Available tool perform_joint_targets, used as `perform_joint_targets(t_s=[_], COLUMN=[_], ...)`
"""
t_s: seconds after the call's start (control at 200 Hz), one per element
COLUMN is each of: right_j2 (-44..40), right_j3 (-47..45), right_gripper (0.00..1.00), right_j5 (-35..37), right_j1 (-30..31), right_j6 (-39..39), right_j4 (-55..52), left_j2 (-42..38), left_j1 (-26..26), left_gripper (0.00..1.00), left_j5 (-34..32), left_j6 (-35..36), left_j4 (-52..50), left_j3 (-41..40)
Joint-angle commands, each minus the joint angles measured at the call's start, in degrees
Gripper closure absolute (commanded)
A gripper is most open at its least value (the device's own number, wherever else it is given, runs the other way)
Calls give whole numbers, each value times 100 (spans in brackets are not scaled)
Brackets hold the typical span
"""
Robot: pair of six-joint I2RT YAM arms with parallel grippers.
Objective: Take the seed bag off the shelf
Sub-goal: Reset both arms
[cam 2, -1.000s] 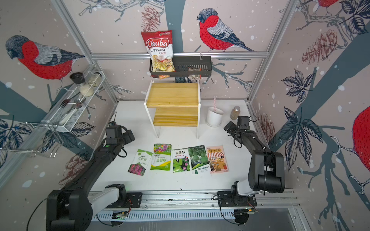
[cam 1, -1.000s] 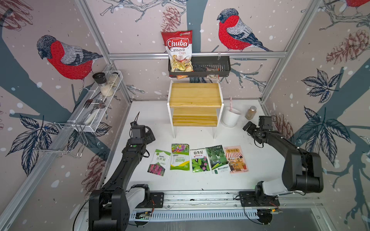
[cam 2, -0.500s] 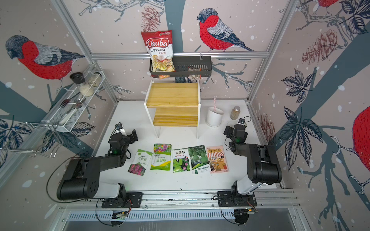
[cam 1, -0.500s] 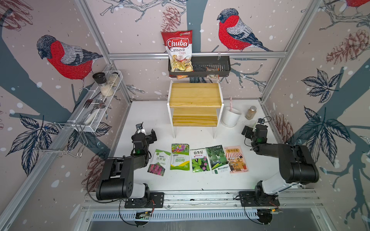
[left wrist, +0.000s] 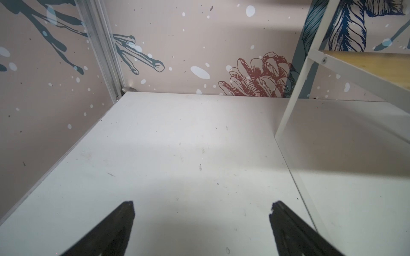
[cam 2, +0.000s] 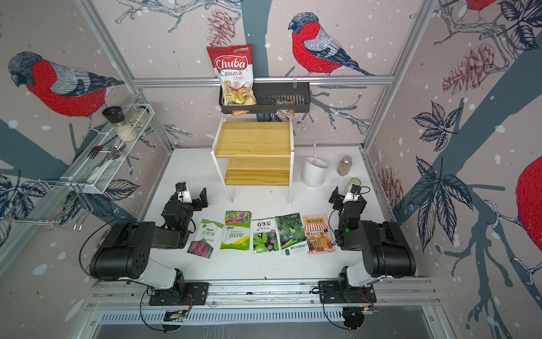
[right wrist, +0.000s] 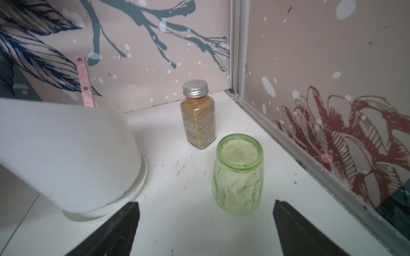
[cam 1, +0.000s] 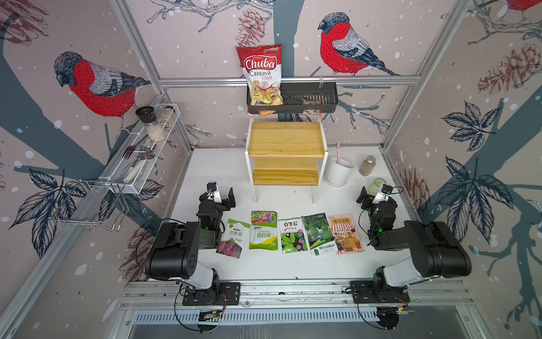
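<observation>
The shelf (cam 1: 286, 143) (cam 2: 253, 143) stands at the back middle of the white table, and both its wooden boards are bare. In front of it several seed bags (cam 1: 263, 234) (cam 2: 236, 232) lie flat in a row on the table. My left gripper (cam 1: 222, 195) (cam 2: 194, 196) (left wrist: 202, 207) is open and empty, low over the table left of the shelf's white leg (left wrist: 295, 93). My right gripper (cam 1: 373, 193) (cam 2: 343, 195) (right wrist: 205, 206) is open and empty too. It faces an upturned green glass (right wrist: 238, 177) at the right.
A white pot (cam 1: 338, 173) (right wrist: 66, 150) with a pink stick and a spice jar (cam 1: 367, 165) (right wrist: 199, 115) stand right of the shelf. A black basket (cam 1: 305, 97) with a chips bag (cam 1: 261, 73) hangs above it. A wire rack (cam 1: 143, 152) juts from the left wall.
Both arms have turned their grippers to point nearly level. The grippers stay open at about the same spots beside the row of bags.
</observation>
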Motion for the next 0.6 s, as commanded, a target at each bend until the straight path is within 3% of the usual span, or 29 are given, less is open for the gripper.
perform_joint_targets(t_s=[0.0,0.595], right_j2=[-34,-68], right_j3=[44,105], right_gripper=[0,0], right_j5=[11,-23], right_j1=[48,63], right_j6=[15,6], right_j4=[154,-6], left_j2=[-18,-32], left_j1=[-30,-23], left_gripper=[1,1], left_j5=[-134,-131], left_j6=[98,105], left_j4=[103,97], left_j3=[23,26])
